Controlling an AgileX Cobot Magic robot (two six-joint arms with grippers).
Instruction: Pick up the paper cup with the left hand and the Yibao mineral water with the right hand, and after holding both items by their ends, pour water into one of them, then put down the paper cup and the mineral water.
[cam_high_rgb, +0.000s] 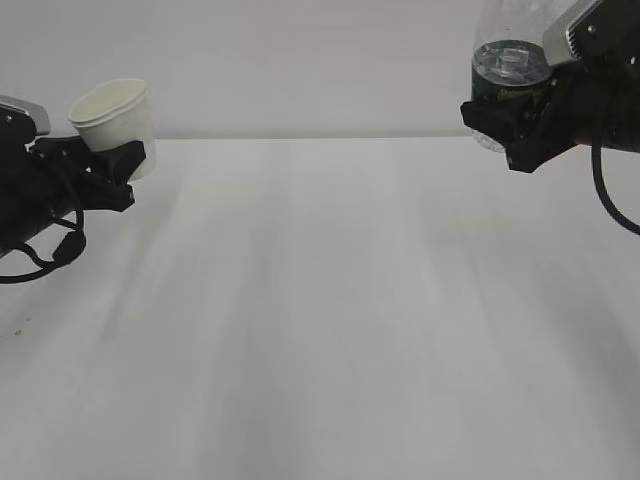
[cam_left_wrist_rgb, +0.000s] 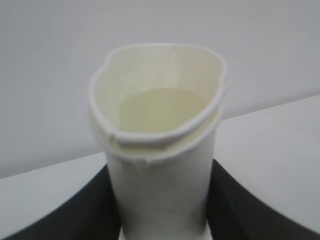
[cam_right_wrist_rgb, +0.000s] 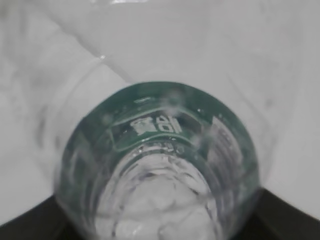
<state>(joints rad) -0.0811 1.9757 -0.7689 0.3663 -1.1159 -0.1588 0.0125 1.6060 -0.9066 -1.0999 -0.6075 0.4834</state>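
The left hand (cam_high_rgb: 118, 165) clamps the paper cup (cam_high_rgb: 115, 118) low on its wall, held above the white table (cam_high_rgb: 330, 330); its rim already buckles, so it likely crushes easily. Far right of the cup, the right hand (cam_high_rgb: 512, 125) grips the Yibao mineral water (cam_high_rgb: 508, 75) at its green label (cam_right_wrist_rgb: 160, 120), white characters readable.

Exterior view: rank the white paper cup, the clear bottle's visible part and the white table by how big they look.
1. White table, by far.
2. Clear plastic green-labelled bottle and white paper cup: look alike; the bottle is cut off by the frame, so unranked.
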